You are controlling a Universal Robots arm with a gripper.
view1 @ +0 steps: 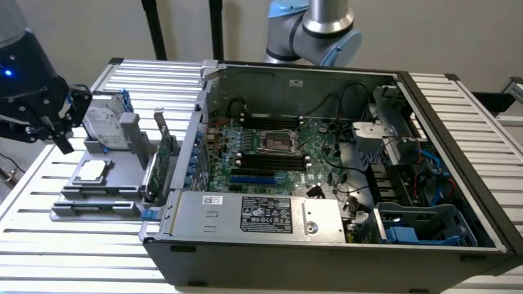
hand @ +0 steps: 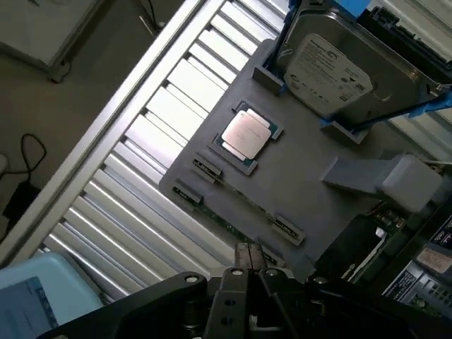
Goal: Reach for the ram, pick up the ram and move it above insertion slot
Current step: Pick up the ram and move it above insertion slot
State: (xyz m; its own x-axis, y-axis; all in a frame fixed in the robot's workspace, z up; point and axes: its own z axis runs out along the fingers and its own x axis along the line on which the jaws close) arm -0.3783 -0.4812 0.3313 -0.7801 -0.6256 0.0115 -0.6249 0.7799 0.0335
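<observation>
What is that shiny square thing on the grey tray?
It is a flat square chip with a dull silver metal lid over a greenish board that peeks out at the edges. It lies face up in a shallow pocket of the grey tray, next to the hard drive. Only the tray touches it.

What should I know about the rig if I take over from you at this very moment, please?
The end effector hovers above the grey fixture, well above the ram and carrying nothing.
The ram sits on edge in the fixture's clips, beside the processor and the hard drive.
The insertion slot is among the black sockets inside the open case.
Done: nothing yet.
Left: the reach, the pick-up and the move above the slot.
</observation>
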